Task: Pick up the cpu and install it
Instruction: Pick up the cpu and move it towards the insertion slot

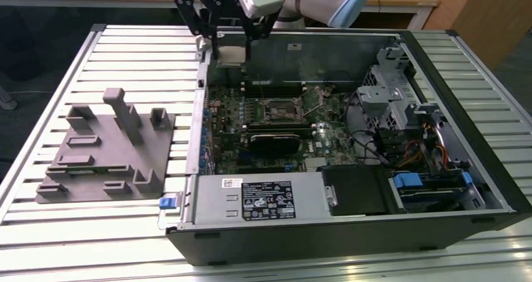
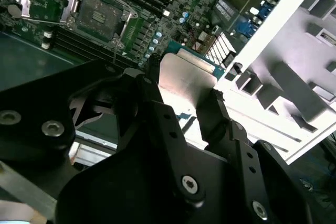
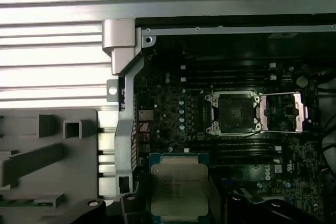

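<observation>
My gripper [image 1: 228, 45] hangs over the back corner of the open computer case [image 1: 465, 164] on the exterior view's left, shut on the cpu [image 1: 231, 54]. The cpu [image 3: 178, 188] is a small flat square chip with a pale silver-grey top on a green board. In the second wrist view it [image 2: 185, 77] sits between the two black fingers [image 2: 157, 95]. The motherboard's socket [image 1: 280, 111] stands with its metal frame flipped open, a little way from the chip, and it shows in both wrist views [image 3: 234, 113] [image 2: 97, 11].
A grey plastic tray [image 1: 104, 151] with raised posts lies on the slatted table [image 1: 50, 83] beside the case, on the exterior view's left. Inside the case are a black block [image 1: 275, 142] below the socket, drive cages [image 1: 399, 101] and cables on the exterior view's right.
</observation>
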Robot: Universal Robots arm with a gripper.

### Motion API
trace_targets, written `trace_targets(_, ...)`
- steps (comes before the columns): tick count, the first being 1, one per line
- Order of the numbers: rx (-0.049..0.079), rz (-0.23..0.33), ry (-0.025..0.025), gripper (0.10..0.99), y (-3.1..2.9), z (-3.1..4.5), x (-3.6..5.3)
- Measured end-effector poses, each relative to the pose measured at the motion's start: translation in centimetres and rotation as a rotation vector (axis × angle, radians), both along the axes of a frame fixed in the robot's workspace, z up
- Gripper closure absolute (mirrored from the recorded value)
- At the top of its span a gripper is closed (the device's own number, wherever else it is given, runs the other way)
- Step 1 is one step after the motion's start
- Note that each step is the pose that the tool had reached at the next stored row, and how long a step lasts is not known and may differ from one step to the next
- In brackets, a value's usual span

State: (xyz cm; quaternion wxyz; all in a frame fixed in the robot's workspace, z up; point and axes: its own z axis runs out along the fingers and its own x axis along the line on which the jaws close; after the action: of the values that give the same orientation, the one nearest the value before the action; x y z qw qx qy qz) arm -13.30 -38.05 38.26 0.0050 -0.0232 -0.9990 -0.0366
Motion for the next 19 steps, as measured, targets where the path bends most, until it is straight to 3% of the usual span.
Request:
trace_targets(3, 0.0, -0.001, -0.0027, 0.553, 0.09, -0.07, 0.48)
trace_targets(19, 0.0, -0.007, -0.007, 0.553, 0.85, -0.38, 4.52)
